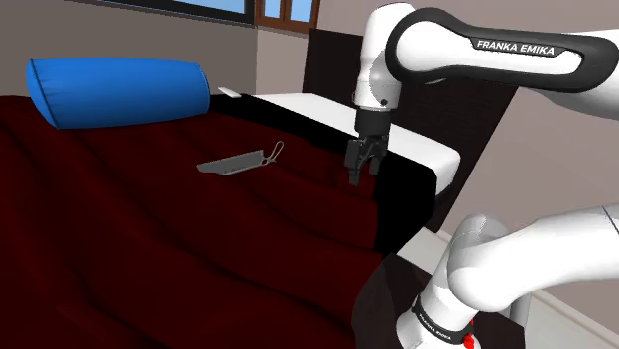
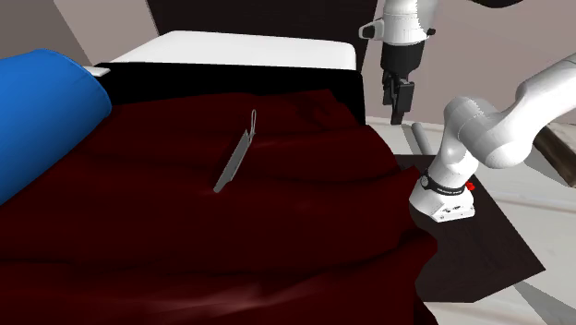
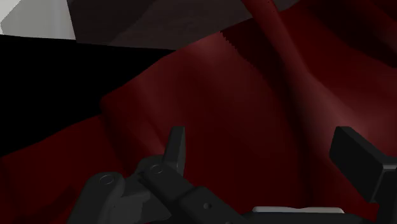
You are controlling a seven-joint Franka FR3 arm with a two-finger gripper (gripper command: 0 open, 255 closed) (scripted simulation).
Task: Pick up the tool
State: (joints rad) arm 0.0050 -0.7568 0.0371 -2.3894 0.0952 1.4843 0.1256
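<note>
Shoulder view: grey tool [image 1: 236, 161] lies flat on dark red blanket [image 1: 149, 248], right of blue pillow [image 1: 119, 89]. Gripper [image 1: 361, 176] hangs over blanket's right edge, well apart from tool.

Second exterior view: tool [image 2: 234, 162] mid-blanket, gripper [image 2: 399, 111] far right, near bed corner.

Wrist view: gripper [image 3: 261, 137] fingers wide apart, nothing clasped, blanket [image 3: 254, 76] folds below.

The white arm [image 1: 476, 50] arches over, its black claw [image 1: 358, 174] pointing down, fingers [image 3: 175, 149] spread apart, holding nothing.
</note>
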